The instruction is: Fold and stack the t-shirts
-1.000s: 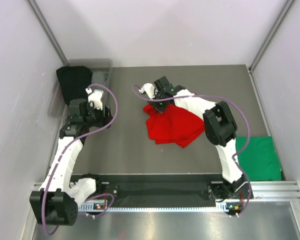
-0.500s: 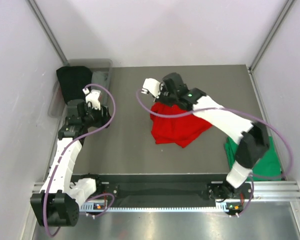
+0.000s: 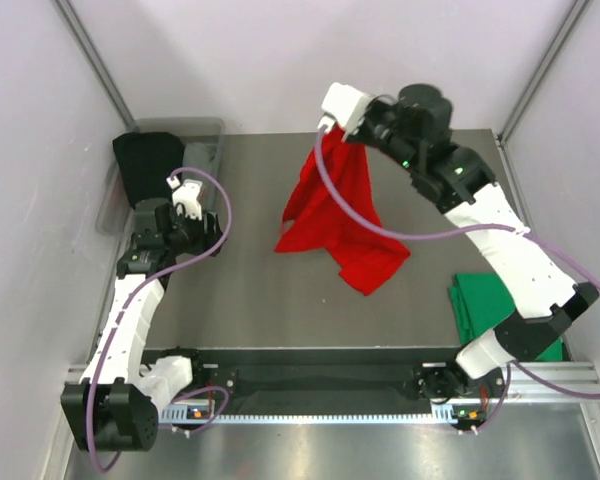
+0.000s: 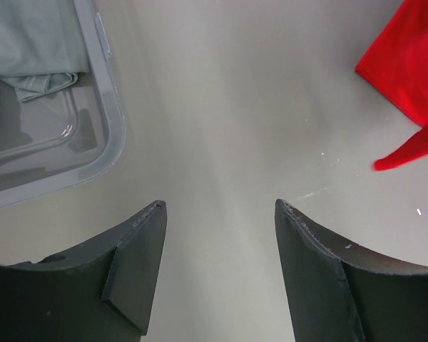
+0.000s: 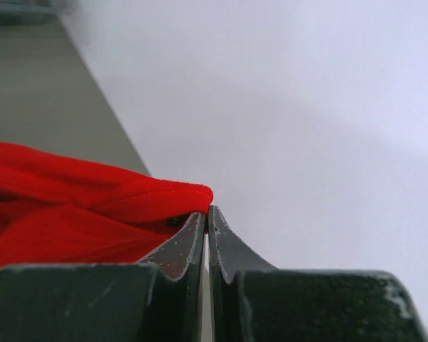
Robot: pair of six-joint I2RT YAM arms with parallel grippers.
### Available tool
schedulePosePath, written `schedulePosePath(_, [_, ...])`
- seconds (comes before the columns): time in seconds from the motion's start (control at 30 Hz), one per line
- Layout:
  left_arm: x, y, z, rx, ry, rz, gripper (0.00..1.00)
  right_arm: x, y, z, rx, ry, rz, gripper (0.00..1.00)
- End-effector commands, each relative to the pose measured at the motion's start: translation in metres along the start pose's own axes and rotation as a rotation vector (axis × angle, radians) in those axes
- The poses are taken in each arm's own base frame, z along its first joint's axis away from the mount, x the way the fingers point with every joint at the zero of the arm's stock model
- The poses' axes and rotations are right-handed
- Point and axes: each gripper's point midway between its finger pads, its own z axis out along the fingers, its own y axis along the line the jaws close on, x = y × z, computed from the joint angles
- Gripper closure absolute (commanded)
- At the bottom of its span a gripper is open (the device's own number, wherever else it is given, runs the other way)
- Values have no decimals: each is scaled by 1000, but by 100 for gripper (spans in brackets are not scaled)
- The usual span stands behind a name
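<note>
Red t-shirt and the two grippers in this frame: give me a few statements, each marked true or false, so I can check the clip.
1. The right gripper is shut on an edge of the red t-shirt. True.
2. The red t-shirt lies flat and folded on the table. False: it hangs bunched from the right gripper, held high over the table.
3. The left gripper is open and holds nothing. True.
4. The green t-shirt is stacked on the red t-shirt. False: it lies apart, at the right edge of the table.
</note>
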Motion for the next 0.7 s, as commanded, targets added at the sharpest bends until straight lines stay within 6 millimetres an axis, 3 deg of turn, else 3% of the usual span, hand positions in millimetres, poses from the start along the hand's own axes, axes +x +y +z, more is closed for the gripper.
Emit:
schedulePosePath(0.0, [-13,-1,5,22,-40,7,33,11,-86,-33,217,-13,22,100])
schedulePosePath(0.03, [-13,-1,6,28,-39,5,33,15,-99,-40,254,-15,35,100])
schedulePosePath(0.07, [-14,-2,6,31,-40,3,33,33,-118,-49,296,4,58,100])
schedulePosePath(0.13, [-13,-3,9,44,-36,-1,33,48,-136,-67,352,10,68,99])
schedulePosePath(0.17, [-12,-5,10,60,-30,-5,33,68,-146,-76,390,52,57,98])
schedulePosePath(0.2, [-11,-7,12,72,-26,-6,33,86,-138,-80,389,93,48,98])
schedulePosePath(0.23, [-13,-8,12,78,-27,-7,33,104,-145,-88,425,134,27,98])
schedulePosePath(0.27, [-11,-10,13,94,-21,-11,33,128,-131,-89,407,186,32,99])
schedulePosePath(0.33, [-11,-13,14,113,-17,-10,33,163,-127,-101,417,254,45,99])
schedulePosePath(0.37, [-10,-19,15,141,-10,-6,32,187,-110,-103,396,302,69,99])
schedulePosePath(0.43, [-11,-23,18,156,4,9,31,216,-101,-113,407,336,139,98])
schedulePosePath(0.47, [-4,-32,29,179,53,27,30,232,-82,-112,365,359,168,98])
schedulePosePath(0.5, [-11,-53,36,226,66,97,30,242,-71,-112,346,380,188,98])
schedulePosePath(0.57, [7,-73,57,275,199,150,32,260,-49,-115,332,417,234,99])
schedulePosePath(0.6, [-7,-97,61,328,200,219,35,264,-43,-116,332,419,247,99])
schedulePosePath(0.63, [-6,-107,68,351,230,235,38,268,-38,-117,333,425,267,99])
schedulePosePath(0.67, [9,-113,81,365,319,232,39,276,-24,-118,317,443,283,99])
